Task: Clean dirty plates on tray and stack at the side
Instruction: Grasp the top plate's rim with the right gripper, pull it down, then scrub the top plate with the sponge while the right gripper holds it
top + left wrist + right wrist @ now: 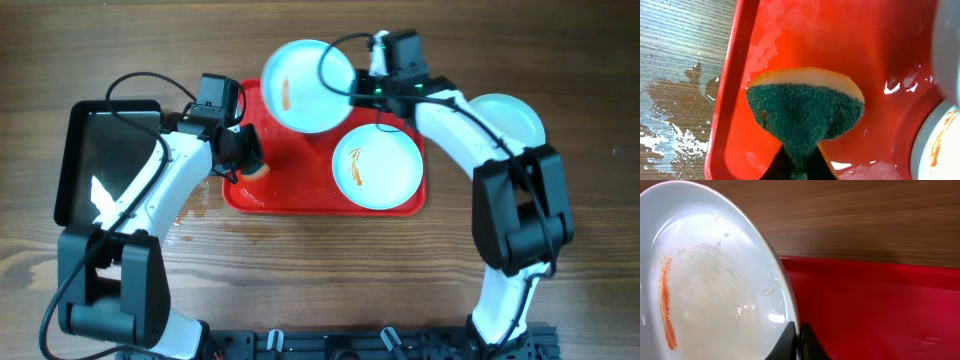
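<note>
Pinching the rim of one smeared plate [715, 280], the right gripper [799, 341] has its jaws closed thin on the edge. That plate sits over the far left corner of the red tray [300, 195], overhanging the far rim. The left gripper [799, 167] is clamped on a sponge [805, 110], held just above the tray's wet left end, with the green scouring face toward the wrist camera and the yellow foam on the far side. By my reading the job is about a third done: a third plate [515, 115] lies on the table [600, 250] to the right of the tray, with no smear on the part the arm leaves visible. The second plate [377, 165] lies flat on the tray's right half with orange streaks and awaits scrubbing, as does the held one. The tray's long axis runs left to right in the overhead view. The plates are round and face up, and whether the held one is tilted I cannot tell.
</note>
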Tool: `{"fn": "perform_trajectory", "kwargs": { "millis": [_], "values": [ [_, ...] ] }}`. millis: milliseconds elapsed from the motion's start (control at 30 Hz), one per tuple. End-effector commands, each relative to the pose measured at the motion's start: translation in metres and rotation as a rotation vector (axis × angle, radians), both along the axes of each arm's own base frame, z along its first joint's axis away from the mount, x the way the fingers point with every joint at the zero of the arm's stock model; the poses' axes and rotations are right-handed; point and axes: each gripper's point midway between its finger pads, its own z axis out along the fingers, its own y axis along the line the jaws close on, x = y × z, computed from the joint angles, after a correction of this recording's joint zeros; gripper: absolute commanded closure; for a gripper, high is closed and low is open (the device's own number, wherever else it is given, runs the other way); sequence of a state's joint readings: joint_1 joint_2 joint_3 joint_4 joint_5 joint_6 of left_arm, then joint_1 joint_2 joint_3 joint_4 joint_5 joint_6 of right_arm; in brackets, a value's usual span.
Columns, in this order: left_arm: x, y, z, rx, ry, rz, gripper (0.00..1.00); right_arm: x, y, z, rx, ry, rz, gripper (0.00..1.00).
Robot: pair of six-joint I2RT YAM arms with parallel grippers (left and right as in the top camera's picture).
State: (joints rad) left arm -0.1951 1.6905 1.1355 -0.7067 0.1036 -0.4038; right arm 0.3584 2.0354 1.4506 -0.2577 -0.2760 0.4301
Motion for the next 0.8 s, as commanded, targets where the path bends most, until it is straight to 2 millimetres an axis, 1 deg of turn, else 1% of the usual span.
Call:
{"fn": "perform_trajectory", "kwargs": {
  "millis": [0, 67, 100, 233, 333, 367, 467, 567, 633, 700, 767],
  "values": [
    [-0.008, 0.0, 0.015, -0.007, -0.016, -0.024, 0.96, -0.016, 0.029, 0.011, -0.008, 0.008, -0.001, 0.96],
    [-0.011, 0.001, 0.03, -0.01, -0.048, -0.031, 0.96, -0.026, 0.032, 0.003, -0.055, 0.041, -0.021, 0.96],
    [-0.012, 0.002, 0.041, -0.011, -0.075, -0.03, 0.96, -0.032, 0.031, -0.002, -0.074, 0.064, -0.039, 0.96],
    [-0.014, 0.014, 0.081, 0.033, -0.198, -0.001, 0.96, -0.046, 0.024, -0.014, -0.124, 0.139, -0.091, 0.96],
    [-0.015, 0.015, 0.094, 0.025, -0.238, 0.0, 0.96, -0.056, 0.022, -0.02, -0.139, 0.185, -0.088, 0.96],
    [-0.016, 0.015, 0.094, 0.026, -0.236, 0.0, 0.96, -0.061, 0.022, -0.022, -0.141, 0.206, -0.078, 0.96],
    [-0.017, 0.014, 0.091, 0.024, -0.223, -0.002, 0.96, -0.076, 0.036, -0.024, -0.109, 0.25, -0.013, 0.96],
    [-0.017, 0.012, 0.088, 0.015, -0.21, -0.007, 0.96, -0.099, 0.047, -0.031, -0.139, 0.302, 0.024, 0.96],
    [-0.017, 0.015, 0.084, 0.038, -0.199, -0.011, 0.96, -0.115, 0.054, -0.04, -0.146, 0.344, -0.001, 0.96],
    [-0.017, 0.023, 0.074, 0.088, -0.17, 0.004, 0.96, -0.123, 0.054, -0.048, -0.179, 0.354, -0.034, 0.96],
    [-0.019, 0.024, 0.065, 0.095, -0.136, 0.002, 0.96, -0.128, 0.053, -0.054, -0.199, 0.358, -0.033, 0.95]
  ]
}}
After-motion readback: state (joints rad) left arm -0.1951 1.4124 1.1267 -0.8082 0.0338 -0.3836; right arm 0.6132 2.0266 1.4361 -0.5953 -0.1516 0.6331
